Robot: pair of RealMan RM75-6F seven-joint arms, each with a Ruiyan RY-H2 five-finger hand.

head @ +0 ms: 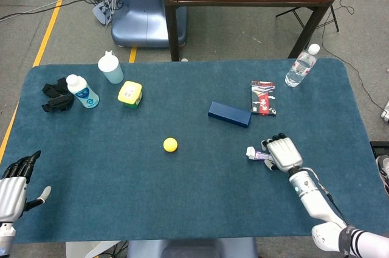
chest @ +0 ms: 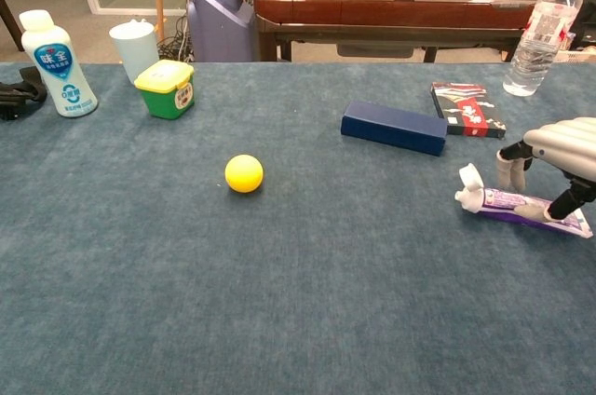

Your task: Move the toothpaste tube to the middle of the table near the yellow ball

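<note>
Blue felt covers the bench (head: 182, 197); grey floor, a wooden table and a blue machine base lie beyond its far edge.

Toothpaste tube (chest: 521, 205) lies flat on the right side of the bench, white cap pointing toward the centre, well apart from the yellow ball (head: 170, 144), which sits near the middle.

My right hand (head: 282, 153) is arched over the tube's tail end. In the chest view its fingers (chest: 507, 170) come down on the far side of the tube and the thumb lies over the top of the tube. I cannot tell whether the grasp is firm; the tube rests on the felt.

My left hand (head: 13, 186) sits at the near left corner of the bench, fingers apart, holding nothing.

Other items:
- dark blue box (head: 229, 114), just beyond the tube, toward the centre
- black and red packet (head: 263, 98), just right of the box
- clear water bottle (head: 301, 66), upright at the far right edge
- yellow-lidded green tub (head: 130, 94), far left area
- white bottle with blue label (head: 82, 91), left of the tub
- pale capped cup (head: 110, 67), behind the tub
- black object (head: 56, 94), beside the white bottle, type unclear
</note>
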